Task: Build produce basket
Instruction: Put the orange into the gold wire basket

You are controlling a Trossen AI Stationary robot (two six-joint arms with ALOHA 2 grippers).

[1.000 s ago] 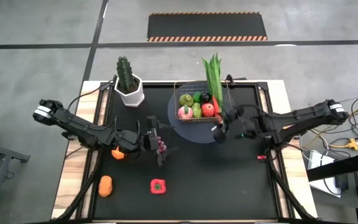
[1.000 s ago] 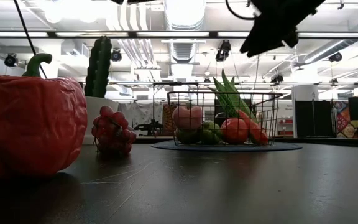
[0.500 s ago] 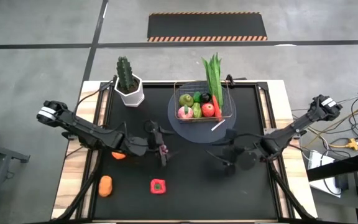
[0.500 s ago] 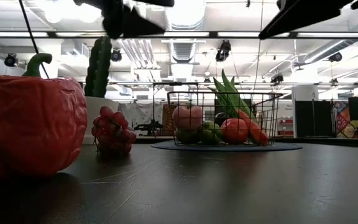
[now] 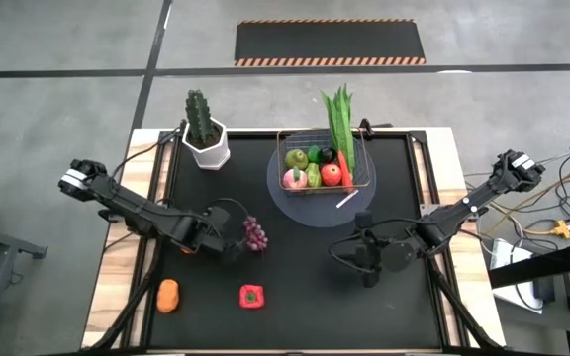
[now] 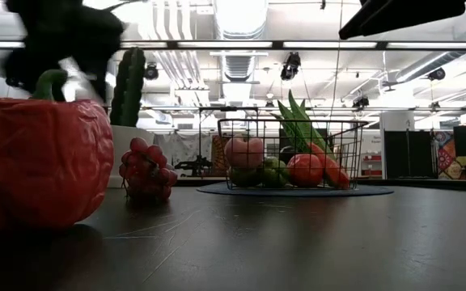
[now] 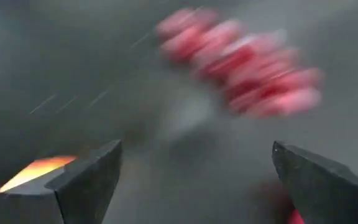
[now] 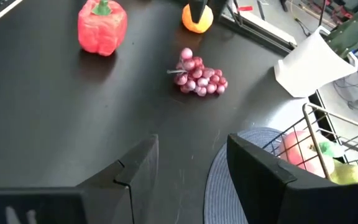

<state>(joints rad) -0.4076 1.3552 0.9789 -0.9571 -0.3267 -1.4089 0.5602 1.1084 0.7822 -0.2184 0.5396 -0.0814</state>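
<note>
Item: purple grapes (image 5: 254, 233), one loose cluster, lying on the black table (image 5: 295, 316) left of centre, well apart from the basket (image 5: 356, 176), which stands far and to the right on a round grey disc (image 5: 290, 205).

Basket contents: a pink fruit (image 5: 294, 179), a red one (image 5: 332, 174), several green pieces, and the long leafy green (image 5: 340, 121) propped in it and reaching over the far wall.

Still loose on the table: the grapes, a red pepper (image 5: 251, 295) near the front edge, an orange piece (image 5: 168, 295) at front left (a second orange piece (image 8: 197, 18) lies partly hidden under the left arm).

Governing relation: the left gripper (image 5: 228, 240) sits just left of the grapes, with the cluster straight ahead of its fingers (image 7: 86, 180), which stand wide apart with nothing between them. The cluster's long axis looks to run roughly across the finger gap (blurred in the left wrist view, so not certain).

The right gripper (image 5: 369, 267) is lower right of centre, fingers (image 8: 135, 171) spread and empty, the grapes well apart ahead of it.

Judgement: the left arm is clearly the nearer; the grapes are probably its next pick.

Not task stock: cactus (image 5: 199, 117) in a white pot, far left.
</note>
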